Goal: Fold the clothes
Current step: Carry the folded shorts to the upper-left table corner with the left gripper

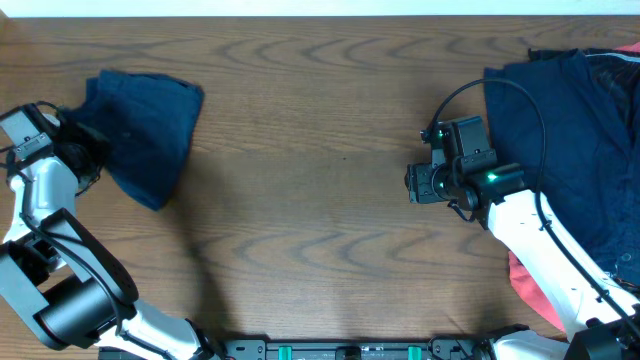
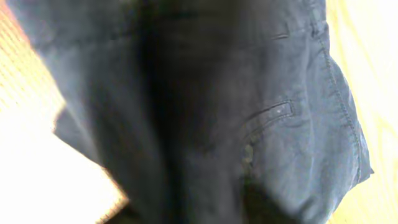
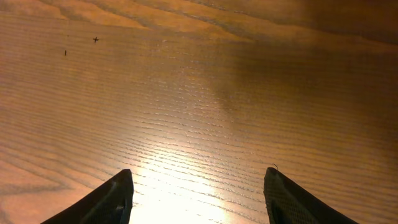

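Two hands: left hand (image 1: 85,145) meets folded shorts (image 1: 145,120), grip untellable; right hand (image 1: 413,184) spread, empty, beside clothes pile (image 1: 570,110).

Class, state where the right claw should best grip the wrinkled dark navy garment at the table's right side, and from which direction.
Pinch the wrinkled dark navy garment at its centre-facing edge, probably: it lies thin and exposed on the wooden table. Approach from that side, where the open right claw hovers.

Overhead is evenly lit and sharp, a soft shadow thrown across the table (image 1: 320,200) lower left. Left wrist view is badly blurred, navy cloth (image 2: 205,112) smeared, wood blown out. Warm glare is caught in the right wrist view.
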Motion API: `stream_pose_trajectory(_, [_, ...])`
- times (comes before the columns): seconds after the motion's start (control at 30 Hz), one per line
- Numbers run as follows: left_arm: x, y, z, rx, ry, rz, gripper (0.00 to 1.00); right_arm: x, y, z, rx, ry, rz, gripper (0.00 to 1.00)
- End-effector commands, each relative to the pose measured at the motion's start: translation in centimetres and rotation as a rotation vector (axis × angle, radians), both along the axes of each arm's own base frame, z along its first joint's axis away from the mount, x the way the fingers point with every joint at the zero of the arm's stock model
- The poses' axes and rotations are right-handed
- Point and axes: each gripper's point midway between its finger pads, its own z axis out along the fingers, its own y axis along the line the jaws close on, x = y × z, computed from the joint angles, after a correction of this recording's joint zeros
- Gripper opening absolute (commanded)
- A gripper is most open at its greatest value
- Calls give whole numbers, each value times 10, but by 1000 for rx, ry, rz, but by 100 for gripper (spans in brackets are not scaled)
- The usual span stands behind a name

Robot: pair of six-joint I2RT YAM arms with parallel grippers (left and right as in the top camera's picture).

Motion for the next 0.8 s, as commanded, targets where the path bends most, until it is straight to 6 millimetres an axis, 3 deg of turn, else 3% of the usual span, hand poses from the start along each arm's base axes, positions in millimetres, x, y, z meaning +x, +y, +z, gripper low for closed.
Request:
stream_pose_trajectory(0.0, [3,5,14,23,-23,8,98,4,-1,7,0,-21,6,66])
stream_pose_trajectory(0.13, [-5,6,16,12,-7,22,98,3,-2,7,-1,-19,6,70])
stream_pose_trajectory(0.23, [-8,5,26,22,-15,18,98,3,-2,7,0,-18,6,80])
stream_pose_trajectory(0.37, [-27,20,50,133,25,92,98,3,0,7,7,-16,10,91])
stream_pose_trajectory(0.5, [-44,26,88,232,8,152,98,2,0,7,7,-11,11,96])
stream_pose_trajectory(0.6, [-37,2,116,211,-80,84,98,4,1,8,11,-21,10,98])
stream_pose_trajectory(0.77, [-3,-76,130,195,-163,-219,98,18,4,16,54,-74,-39,99])
